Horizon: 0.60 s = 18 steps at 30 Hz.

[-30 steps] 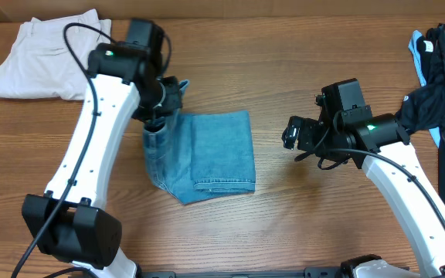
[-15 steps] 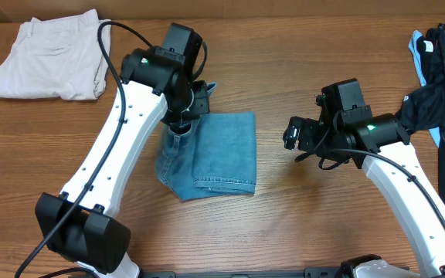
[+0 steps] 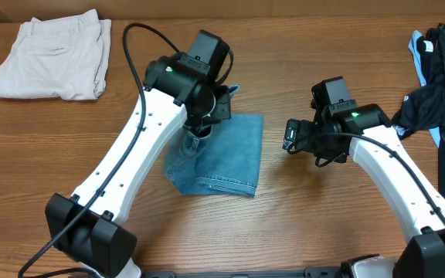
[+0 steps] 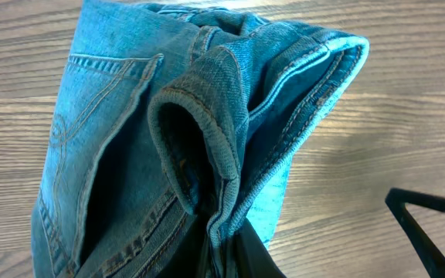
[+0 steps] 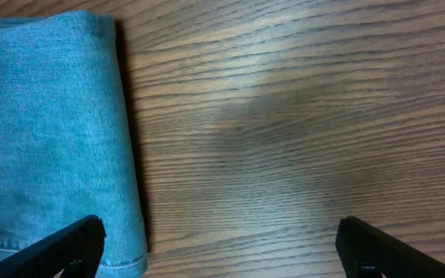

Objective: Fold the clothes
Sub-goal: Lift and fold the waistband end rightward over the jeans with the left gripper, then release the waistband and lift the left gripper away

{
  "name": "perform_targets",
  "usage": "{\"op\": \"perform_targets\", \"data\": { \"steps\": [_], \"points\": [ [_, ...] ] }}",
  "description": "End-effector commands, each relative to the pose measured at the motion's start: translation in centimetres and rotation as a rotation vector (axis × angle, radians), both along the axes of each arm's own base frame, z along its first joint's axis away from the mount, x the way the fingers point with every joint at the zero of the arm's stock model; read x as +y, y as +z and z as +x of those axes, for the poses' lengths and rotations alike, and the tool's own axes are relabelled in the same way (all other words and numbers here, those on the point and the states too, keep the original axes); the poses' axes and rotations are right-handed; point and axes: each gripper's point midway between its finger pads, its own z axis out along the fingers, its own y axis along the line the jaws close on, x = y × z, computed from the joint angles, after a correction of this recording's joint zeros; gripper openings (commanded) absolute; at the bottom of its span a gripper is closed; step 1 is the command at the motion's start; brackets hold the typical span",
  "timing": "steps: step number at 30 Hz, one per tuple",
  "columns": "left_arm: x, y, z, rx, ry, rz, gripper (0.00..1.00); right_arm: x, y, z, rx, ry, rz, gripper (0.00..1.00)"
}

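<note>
The folded light-blue jeans (image 3: 226, 154) lie in the middle of the table. My left gripper (image 3: 201, 133) is shut on a bunched fold of the jeans at their upper left, lifting it off the table. In the left wrist view the waistband and pocket seams (image 4: 207, 116) hang in front of the pinching fingers (image 4: 226, 251). My right gripper (image 3: 293, 133) is open and empty just right of the jeans. The right wrist view shows the jeans' right edge (image 5: 52, 131) at the left and its open fingertips (image 5: 68, 243) over bare wood.
A folded beige garment (image 3: 52, 55) lies at the back left. Dark clothes with blue trim (image 3: 443, 69) are piled at the right edge. The wooden table (image 3: 338, 224) shows between them.
My left arm has carried the gripped part of the jeans to the right, and the whole bundle has shifted right. The right gripper has come down slightly.
</note>
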Motion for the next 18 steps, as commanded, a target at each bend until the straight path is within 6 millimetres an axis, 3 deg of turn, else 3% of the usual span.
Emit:
{"op": "perform_targets", "data": {
  "steps": [1,8,18],
  "points": [
    [-1.4,-0.2,0.2,0.004,-0.006,-0.015,0.09,-0.4,0.6,0.8,-0.029,-0.011,-0.010,1.00],
    [-3.1,-3.0,-0.4,0.088,-0.034,-0.016,0.04,-0.4,0.7,1.1,-0.039,-0.011,-0.007,1.00],
    [-5.6,-3.5,-1.1,0.095,-0.089,-0.048,0.08,-1.9,0.8,1.6,-0.040,-0.068,0.014,1.00]
  ]
}}
